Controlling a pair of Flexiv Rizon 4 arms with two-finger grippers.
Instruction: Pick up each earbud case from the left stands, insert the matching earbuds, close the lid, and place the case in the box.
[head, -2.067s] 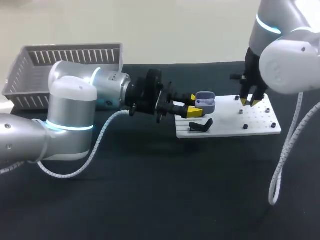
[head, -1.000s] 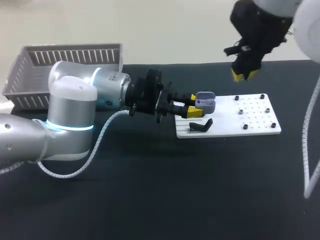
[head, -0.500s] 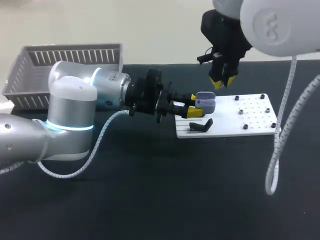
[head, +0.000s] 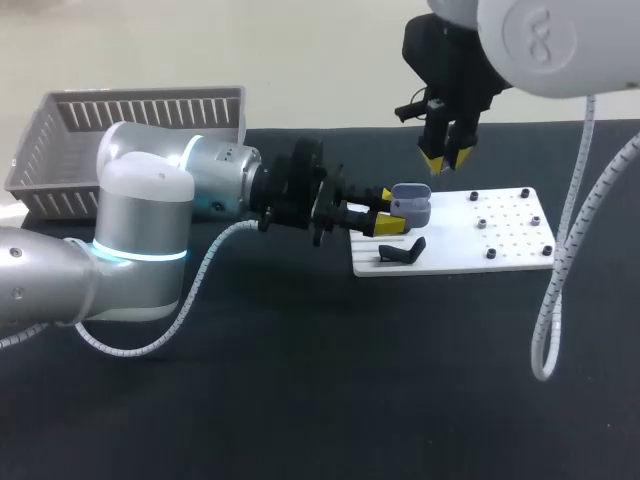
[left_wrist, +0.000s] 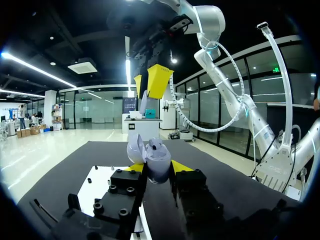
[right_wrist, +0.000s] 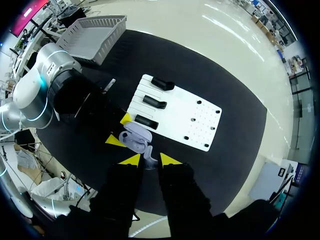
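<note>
Basket (head: 130, 130) of grey slats sits at the far left corner of the black table (head: 300, 400). From that side my left arm (head: 140, 210) lies level across the table. Its left gripper (head: 388, 211) is clenched on the earbud case (head: 411, 205), one yellow tip pressing each side of it. The case is pale lavender, smooth and rounded, and is held off the table at the left end of the white board (head: 500, 255). In the left wrist view the earbud case (left_wrist: 152, 159) stands with its lid swung open, the two halves spread like a shell and a dark hollow showing in one half. On the board's left end, just beside the case, lies a black stand (head: 402, 250). The right wrist view shows three such stands in a row along that end, and small black pegs (head: 481, 223) dot the board's right half. Above the case, and clear of it, hangs the right gripper (head: 446, 160), its fingers pointing straight down. In the right wrist view its tips are drawn close on a small pale earbud (right_wrist: 149, 159), and the open case lies just beyond them, up and to the left. From the left wrist the same earbud (left_wrist: 144, 102) shows as a greyish bit under the yellow tips.
</note>
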